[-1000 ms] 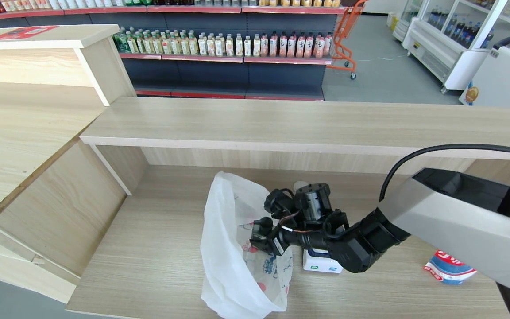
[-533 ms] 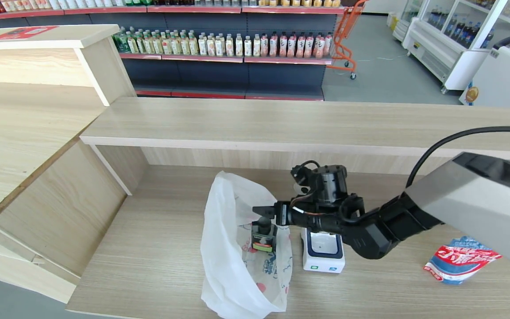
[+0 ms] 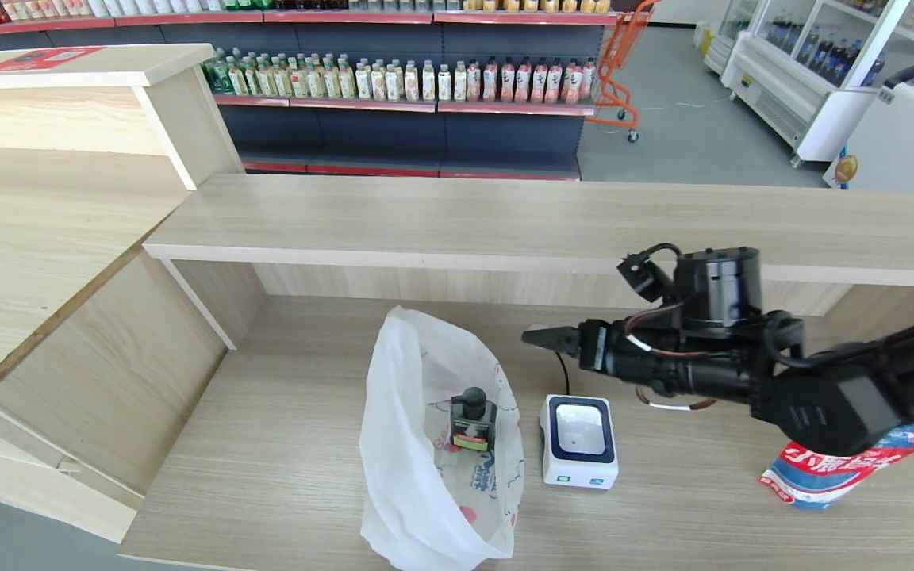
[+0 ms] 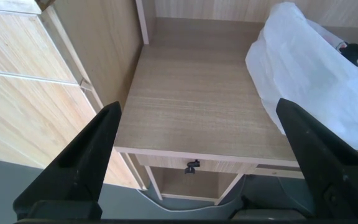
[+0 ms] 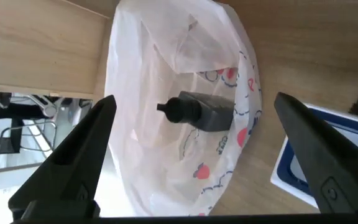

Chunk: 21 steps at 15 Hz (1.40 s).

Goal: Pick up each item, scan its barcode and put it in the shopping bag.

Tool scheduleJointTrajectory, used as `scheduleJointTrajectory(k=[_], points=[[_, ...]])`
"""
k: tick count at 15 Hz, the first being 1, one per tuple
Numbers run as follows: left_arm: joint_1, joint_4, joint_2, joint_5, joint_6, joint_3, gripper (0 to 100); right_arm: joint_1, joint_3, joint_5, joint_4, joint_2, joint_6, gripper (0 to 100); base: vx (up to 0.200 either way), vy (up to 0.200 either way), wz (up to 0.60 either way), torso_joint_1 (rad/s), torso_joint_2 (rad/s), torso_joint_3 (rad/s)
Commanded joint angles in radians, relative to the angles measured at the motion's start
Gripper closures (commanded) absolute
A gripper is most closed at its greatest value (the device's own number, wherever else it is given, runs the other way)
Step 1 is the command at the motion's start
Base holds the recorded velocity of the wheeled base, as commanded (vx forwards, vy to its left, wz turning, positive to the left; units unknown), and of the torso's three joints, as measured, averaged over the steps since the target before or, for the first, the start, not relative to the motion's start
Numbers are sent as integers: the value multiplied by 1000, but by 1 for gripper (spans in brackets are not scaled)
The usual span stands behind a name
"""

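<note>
1. Dark bottle sits inside the white shopping bag on the lower wooden counter, just left of the scanner.
2. Its cap end points up, and its long axis runs roughly up and down.
3. My right arm comes in from the right, raised over the counter with the forearm about level. The right gripper points left, above and behind the scanner and apart from the bag.
4. On the right wrist camera its 2 fingers are spread wide with nothing between them.
5. My left gripper hangs over the counter's front left edge beside the bag, fingers wide apart and empty.
6. 1 red, white and blue snack pouch lies at the counter's right end, partly behind my right arm.
</note>
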Motion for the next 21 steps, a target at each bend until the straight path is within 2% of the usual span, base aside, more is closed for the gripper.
scheduleJointTrajectory(k=[1,2,4,5,9,13,17,21], points=[[0,0,2,0,0,0,0,-52,154,16,83,-274,-81,0,0,0,0,0,0,0],[0,0,2,0,0,0,0,-75,168,16,105,-303,-103,0,0,0,0,0,0,0],[0,0,2,0,0,0,0,-209,183,16,304,-411,-270,0,0,0,0,0,0,0],[0,0,2,0,0,0,0,-243,183,16,361,-448,-282,0,0,0,0,0,0,0],[0,0,2,0,0,0,0,-276,186,14,465,-552,-282,0,0,0,0,0,0,0],[0,0,2,0,-3,0,0,-276,183,16,566,-664,-221,0,0,0,0,0,0,0],[0,0,2,0,-5,0,0,-281,168,9,622,-719,-29,0,0,-200,0,-4,1,6],[0,0,2,3,-12,0,0,-318,156,9,701,-762,31,0,0,-200,0,5,2,6]])
